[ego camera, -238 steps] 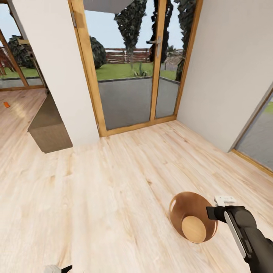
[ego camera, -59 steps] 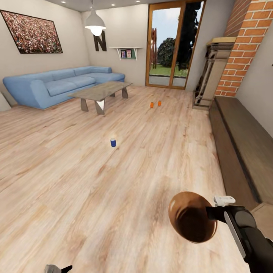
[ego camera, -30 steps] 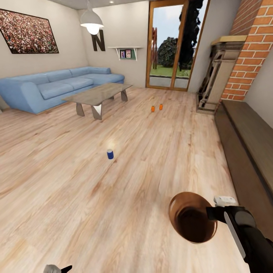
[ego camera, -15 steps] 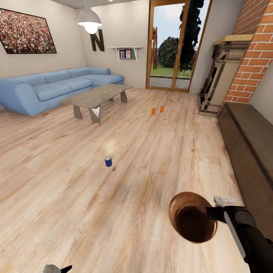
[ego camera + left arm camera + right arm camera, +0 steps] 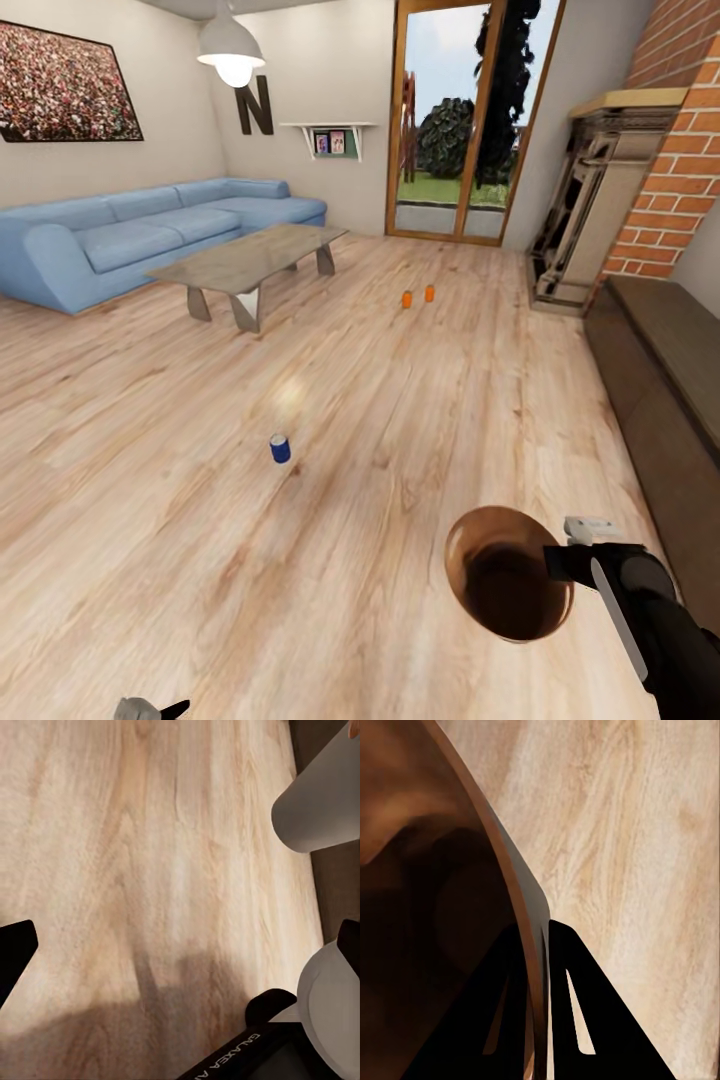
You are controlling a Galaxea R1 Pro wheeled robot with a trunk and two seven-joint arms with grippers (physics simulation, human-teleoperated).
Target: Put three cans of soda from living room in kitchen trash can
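1. While the robot faces down the living room, its wood floor runs from the blue corner sofa and long grey coffee table to the brick fireplace and glass doors.
2. Hanging off the floor at the head view's lower right, the tash can is held by the right gripper, whose two fingers pinch the bin's wall, one inside and one outside. The inside looks dark, and I see no can in it.
3. Low at the head view's edge, the left gripper has its dark finger tips spread wide in the wrist view, with nothing between them.
4. Two orange cans of soda stand just beside each other on the floor, well ahead, between the coffee table and the fireplace. I cannot find a third.
5. A blue can stands alone, nearer the robot and left of its line.
6. Risks, as I judge them: a thin-wall pinch could let the bin twist or slip on a jolt; driving on could knock the blue can or topple the orange pair.
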